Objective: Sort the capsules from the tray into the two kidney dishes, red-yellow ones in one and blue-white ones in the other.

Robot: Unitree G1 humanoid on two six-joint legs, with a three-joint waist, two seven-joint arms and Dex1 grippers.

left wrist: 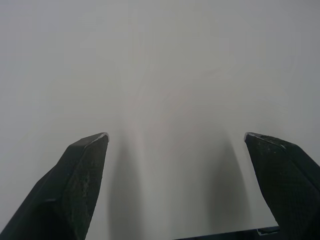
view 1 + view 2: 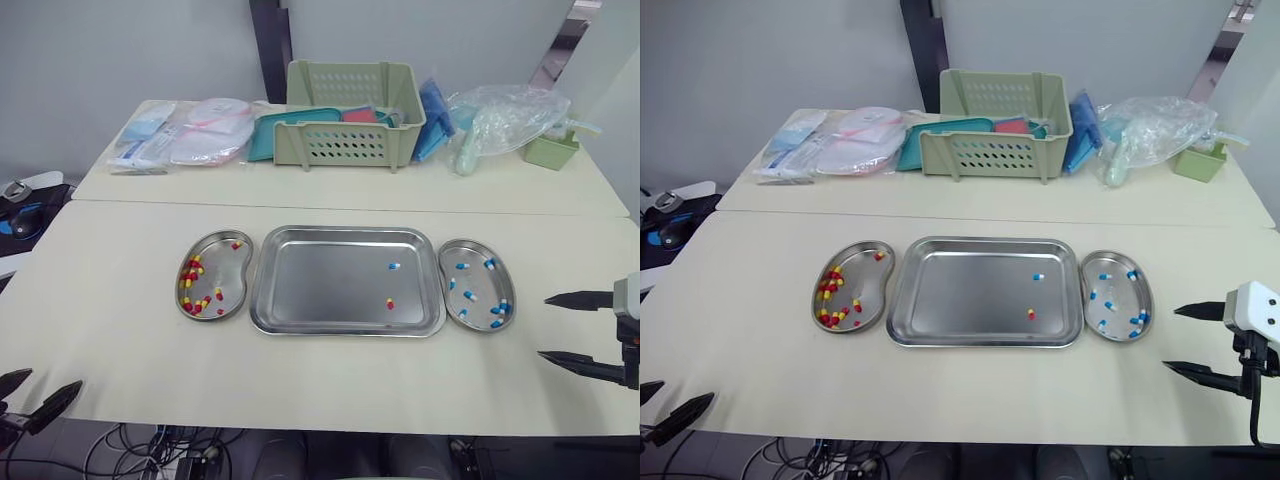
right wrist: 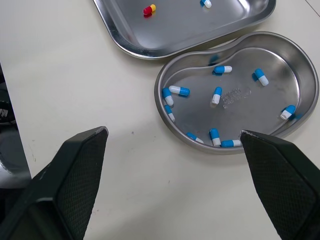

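Two fingers (image 2: 52, 402) stand apart on the left gripper (image 2: 55, 378) at the surface's (image 2: 120, 330) 7 o'clock corner. Past the left dish (image 2: 228, 270) (red-yellow load), the tray (image 2: 320, 285) holds one blue-white capsule (image 2: 393, 266) and one red-yellow capsule (image 2: 390, 303) near its 3 o'clock wall. Beyond the right dish (image 2: 480, 280), the right gripper (image 2: 544, 327), likewise spread, is nearer; both lie toward the surface's 3 o'clock.

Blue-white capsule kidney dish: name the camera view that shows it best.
The right wrist view: the kidney dish sits close and whole, each blue-white capsule distinct. Both eye views show it small, right of the tray, with its capsules as specks. The left wrist view looks at plain tabletop.
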